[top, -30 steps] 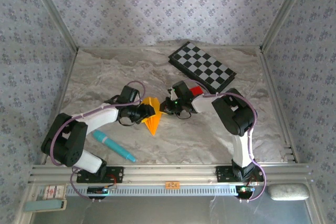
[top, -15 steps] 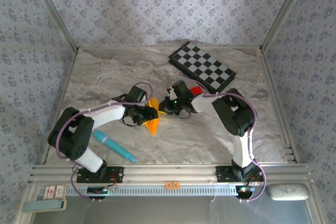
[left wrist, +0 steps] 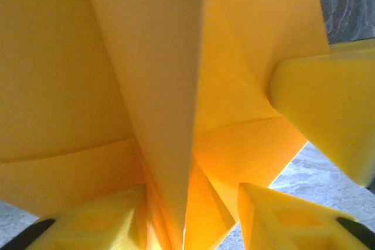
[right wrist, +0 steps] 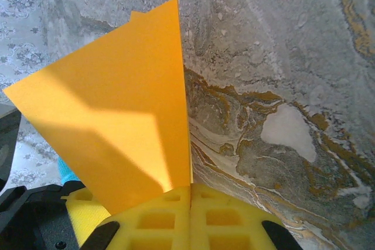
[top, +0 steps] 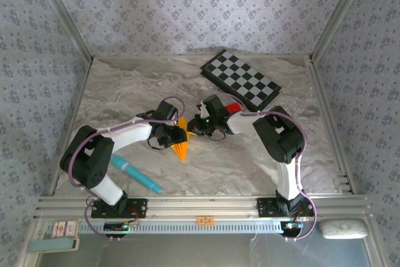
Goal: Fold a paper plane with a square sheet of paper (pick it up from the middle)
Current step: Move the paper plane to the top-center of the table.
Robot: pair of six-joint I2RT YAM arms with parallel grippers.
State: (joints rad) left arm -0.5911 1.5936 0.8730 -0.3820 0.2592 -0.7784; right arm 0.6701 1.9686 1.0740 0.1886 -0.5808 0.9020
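Looking down from the overhead camera, you see both arms reach in and meet just left of the frame's centre. There the paper plane (top: 182,146) shows as a small orange-yellow folded wedge over the marbled table (top: 250,167). Your left gripper (top: 175,133) comes at it from the left and your right gripper (top: 195,128) from the right. Both are at the paper's middle part, and its narrow end points toward the bottom of the frame.

On the right wrist camera, the right gripper (right wrist: 190,203) has its yellow fingers (right wrist: 222,221) pressed together at the bottom edge. They pinch the lower edge of the paper plane (right wrist: 117,121), which rises as a flat panel into the upper left.

On the left wrist camera, the paper plane (left wrist: 117,57) looms close, with a raised crease running down the middle. The left gripper (left wrist: 190,194) has its fingers (left wrist: 99,223) apart at the bottom, one on each side of that crease. You cannot tell whether they press on the paper.

In the upper right of the overhead frame lies the checkerboard (top: 240,79), with the red block (top: 232,108) just below it beside the right arm. A teal pen (top: 135,174) lies at lower left, well apart from the paper.
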